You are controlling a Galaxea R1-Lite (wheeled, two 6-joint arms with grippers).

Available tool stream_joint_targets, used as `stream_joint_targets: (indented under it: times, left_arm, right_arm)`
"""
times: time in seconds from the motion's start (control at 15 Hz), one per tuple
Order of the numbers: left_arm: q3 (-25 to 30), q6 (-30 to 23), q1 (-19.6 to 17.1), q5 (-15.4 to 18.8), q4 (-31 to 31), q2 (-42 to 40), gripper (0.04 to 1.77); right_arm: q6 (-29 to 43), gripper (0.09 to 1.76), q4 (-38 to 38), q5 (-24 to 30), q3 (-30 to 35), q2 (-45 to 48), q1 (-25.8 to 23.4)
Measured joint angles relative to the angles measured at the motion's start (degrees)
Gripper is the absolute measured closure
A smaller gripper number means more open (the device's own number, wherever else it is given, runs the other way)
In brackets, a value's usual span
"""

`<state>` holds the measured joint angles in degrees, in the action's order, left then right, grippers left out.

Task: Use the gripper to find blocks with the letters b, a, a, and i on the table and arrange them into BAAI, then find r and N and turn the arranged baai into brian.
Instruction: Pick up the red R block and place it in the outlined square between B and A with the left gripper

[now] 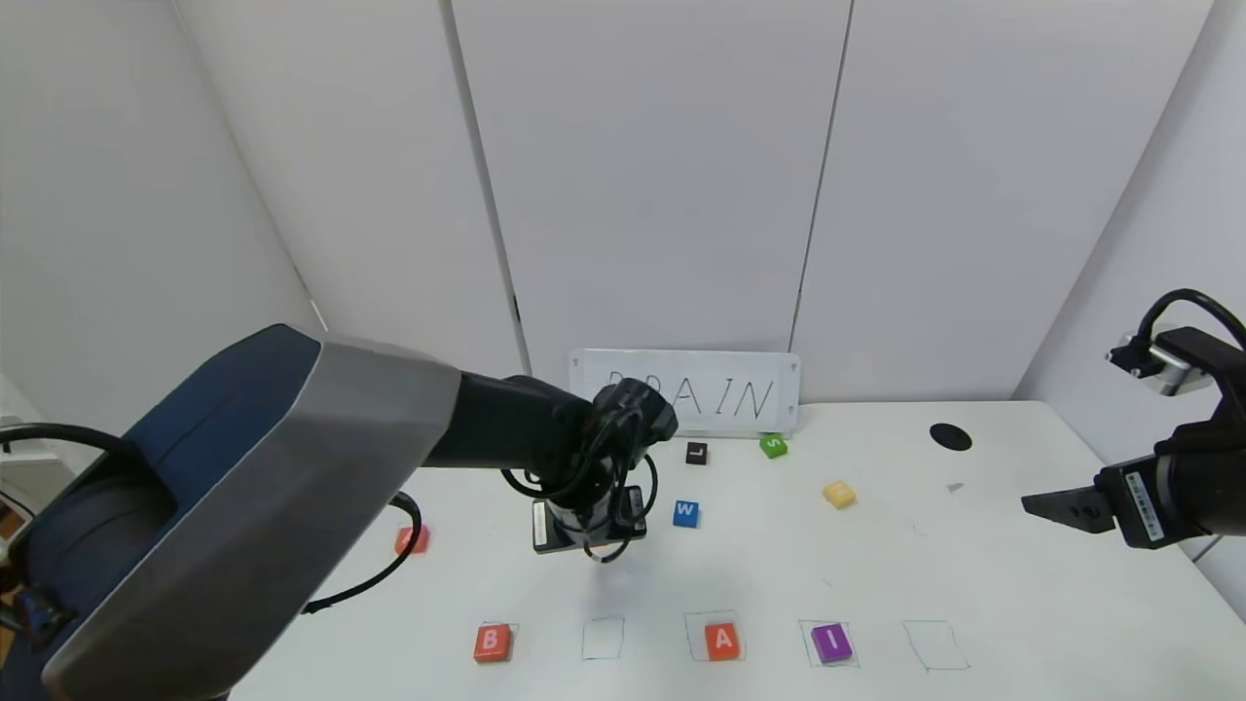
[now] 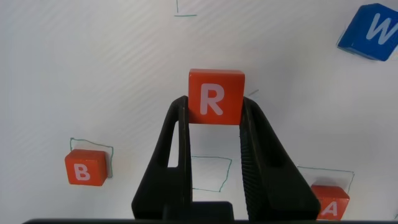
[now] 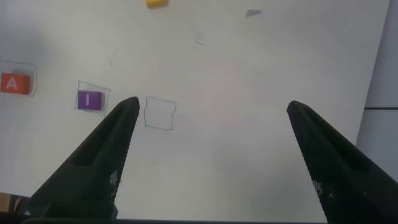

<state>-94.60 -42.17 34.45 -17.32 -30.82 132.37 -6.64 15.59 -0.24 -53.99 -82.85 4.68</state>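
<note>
R tile [image 2: 215, 97]: clamped between the left gripper [image 2: 214, 118] fingertips, above table [image 2: 124, 74]; empty drawn square [image 2: 210, 173] lies below, betw. B tile [image 2: 86, 167] and A tile [image 2: 329, 201]. Risk: shallow tip grip, so tile may twist on release and land askew. Right gripper [image 3: 211, 112] parked, jaws apart.

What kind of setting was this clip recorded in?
Probably a lab test bench: a white tabletop with pen-drawn squares, walled by plain white panels, a handwritten word card, and scattered coloured letter tiles such as the blue W tile.
</note>
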Motion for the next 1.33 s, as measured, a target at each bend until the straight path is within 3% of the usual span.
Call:
stream_joint_targets:
  times: [0.2,0.4,0.8,1.07,1.33]
  left_arm:
    - [7.3,0.0,1.6,-0.1,6.9,-1.9,1.30]
    - [12.9,-2.4,3.8,-0.4,8.4,-4.4,1.30]
    - [19.0,-3.9,6.3,-0.3,9.0,-7.1,1.30]
    - [25.4,-4.1,7.4,-0.4,17.2,-7.5,1.30]
    - [28.5,-4.1,8.0,-0.2,18.5,-7.1,1.30]
  right_arm:
    - [0.0,0.14,0.0,0.0,0.0,-0.1,0.1]
    - [0.0,0.14,0.0,-0.1,0.1,-0.3,0.4]
    - [0.0,0.14,0.0,-0.1,0.1,-0.3,0.5]
    - [0.0,0.14,0.0,0.0,0.2,-0.4,0.5]
    - [0.0,0.14,0.0,-0.1,0.4,-0.5,1.0]
